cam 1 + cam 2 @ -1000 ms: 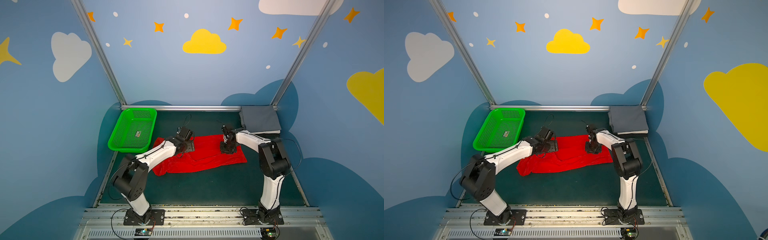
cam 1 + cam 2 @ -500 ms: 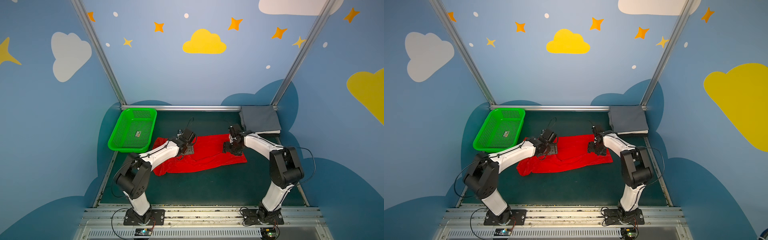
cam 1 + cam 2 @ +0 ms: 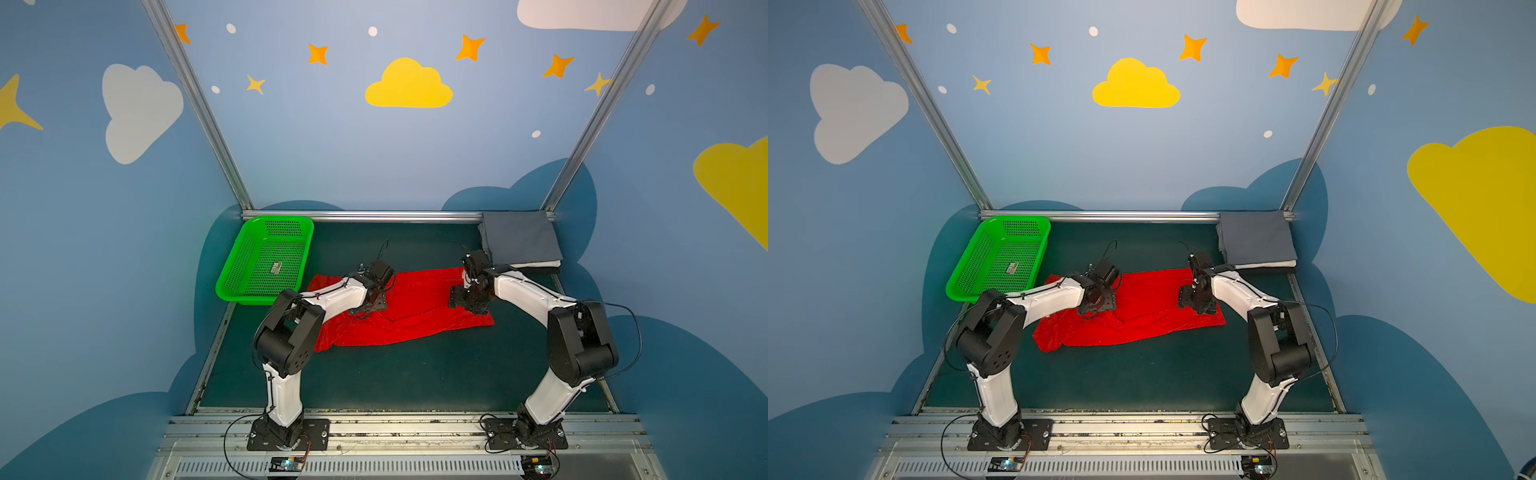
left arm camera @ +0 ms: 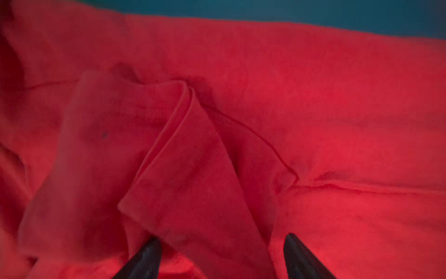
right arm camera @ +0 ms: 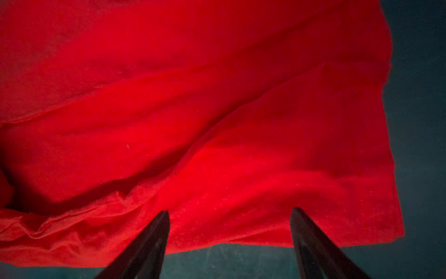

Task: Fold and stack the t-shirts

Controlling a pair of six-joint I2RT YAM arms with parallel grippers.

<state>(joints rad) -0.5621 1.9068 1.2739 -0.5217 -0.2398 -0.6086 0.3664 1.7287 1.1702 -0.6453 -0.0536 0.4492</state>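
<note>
Fingertips (image 4: 150, 253) of the left hand (image 4: 222, 239) are seen apart, released, with a raised double-layered fold of the red t-shirt (image 4: 313, 120) standing between them; nothing is clamped. The right hand (image 5: 230, 211) is likewise spread wide and empty. Its fingers (image 5: 311, 239) are set astride the shirt's hem close to a corner, and bare bench (image 5: 422, 120) is shown beyond the cloth edge.

In both top views the left hand (image 3: 370, 305) and the right hand (image 3: 467, 301) are placed low over the middle to near part of the red t-shirt (image 3: 415, 316), one toward each end. The shirt is laid lengthwise across the middle of the bench (image 3: 415, 382) as a long, wrinkled band with a crease running through it. A green basket (image 3: 266, 266) is found just beside its left end. A stack of folded shirts (image 3: 519, 241) is kept in the far right corner, near the red shirt: grey on top, white beneath and a dark layer at the bottom.

The step in hand is judged to be the folding of the red shirt, with a fresh grasp being set up; stacking is not yet done. For the next move, both hands would need to be closed on all layers at matching points. The cloth would then have to be lifted evenly, so that the fold is carried over without bunching or a layer being dropped.
</note>
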